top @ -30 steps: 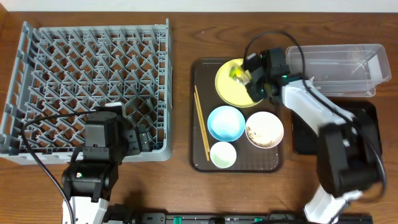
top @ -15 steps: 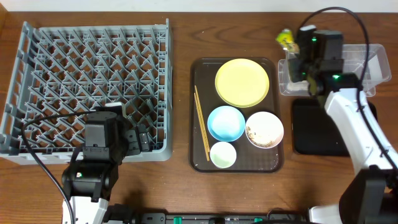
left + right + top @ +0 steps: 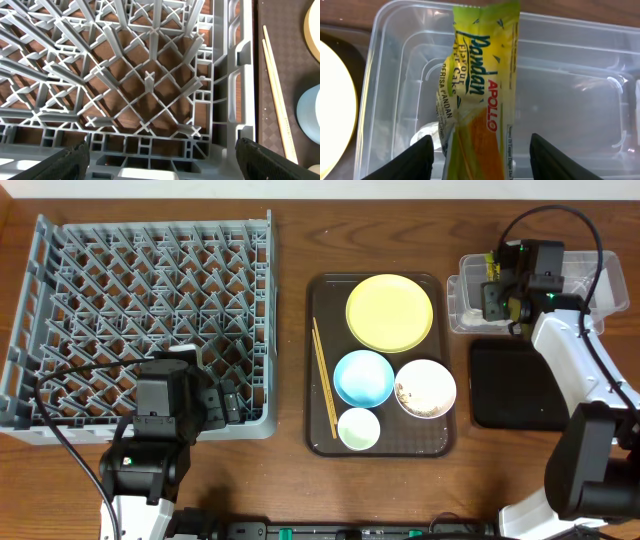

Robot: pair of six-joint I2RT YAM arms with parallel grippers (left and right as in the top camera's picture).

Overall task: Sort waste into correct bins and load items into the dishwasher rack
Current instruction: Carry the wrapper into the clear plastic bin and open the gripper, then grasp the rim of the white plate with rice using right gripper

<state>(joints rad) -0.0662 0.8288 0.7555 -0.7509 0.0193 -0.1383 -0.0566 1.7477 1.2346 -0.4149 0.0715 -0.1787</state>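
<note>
A yellow-green snack wrapper (image 3: 480,90) hangs between the fingers of my right gripper (image 3: 481,145), just over the clear plastic bin (image 3: 570,90). The jaws stand apart, with a gap on each side of the wrapper. Overhead, that gripper (image 3: 492,285) is at the clear bin's (image 3: 590,280) left end. My left gripper (image 3: 161,150) is open and holds nothing, low over the near right corner of the grey dishwasher rack (image 3: 150,80). On the brown tray (image 3: 312,360) are a yellow plate (image 3: 390,312), blue bowl (image 3: 363,377), soiled white bowl (image 3: 425,387), small green cup (image 3: 359,428) and chopsticks (image 3: 323,380).
A black bin (image 3: 515,385) lies on the table in front of the clear one, right of the tray. Something white and crumpled (image 3: 425,137) lies in the clear bin's left end. The rack (image 3: 140,310) fills the table's left half.
My right gripper carried the wrapper from the yellow plate across to the clear bin and its jaws came apart. The left arm stayed still.
</note>
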